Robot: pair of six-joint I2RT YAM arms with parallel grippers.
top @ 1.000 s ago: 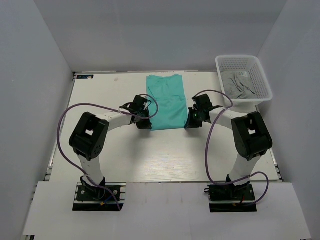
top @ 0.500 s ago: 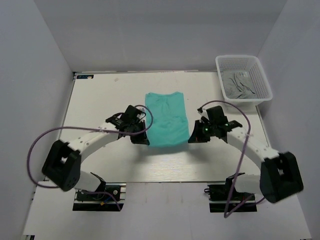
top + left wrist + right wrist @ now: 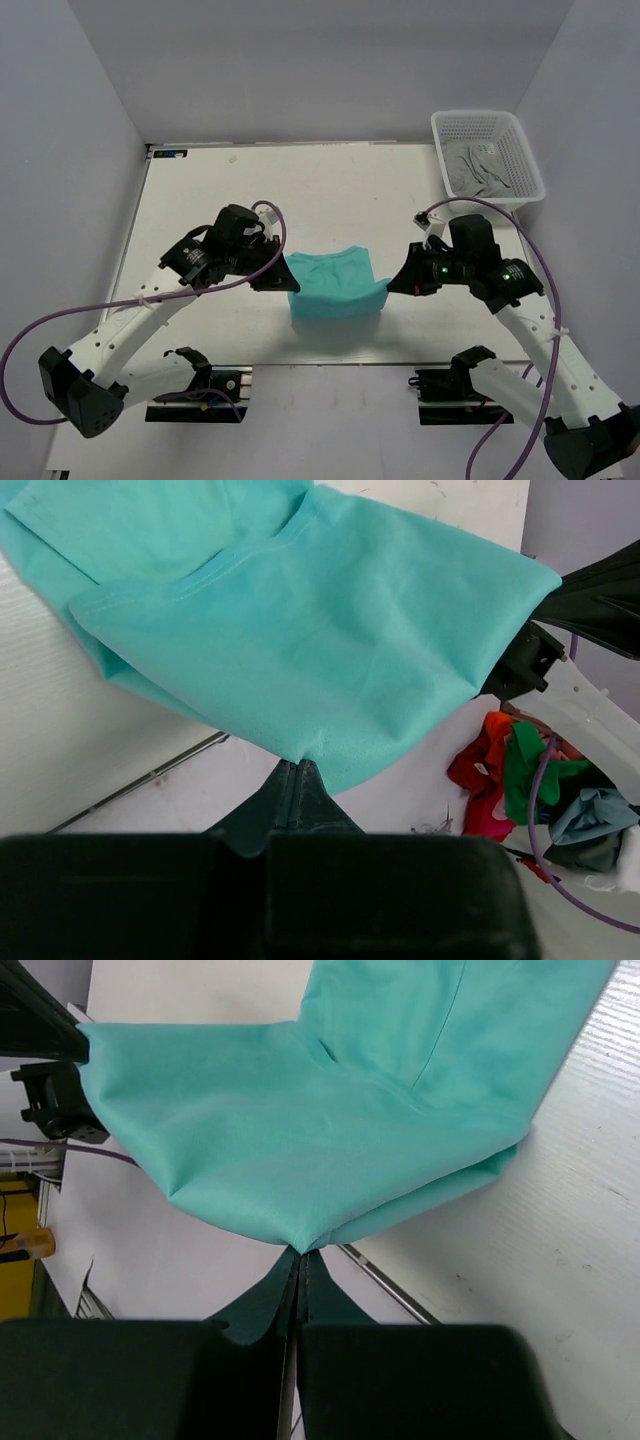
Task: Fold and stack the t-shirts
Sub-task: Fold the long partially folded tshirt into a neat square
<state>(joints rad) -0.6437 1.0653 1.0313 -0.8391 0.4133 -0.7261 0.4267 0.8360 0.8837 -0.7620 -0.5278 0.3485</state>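
Plain turquoise-green t-shirt (image 3: 335, 285), near corners pinched and raised, middle sagging between them.

1 turquoise t-shirt (image 3: 335, 285), 1 basket (image 3: 476, 114)

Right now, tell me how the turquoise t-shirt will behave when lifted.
Likely floppy: the t-shirt sags between the left claw and right claw. Probably light: two pinched corners lift its edge. Folds may shift, since layers hang loose.

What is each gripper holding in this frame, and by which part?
Both hold the turquoise t-shirt. The left gripper pinches its near left corner, and the right gripper pinches its near right corner.
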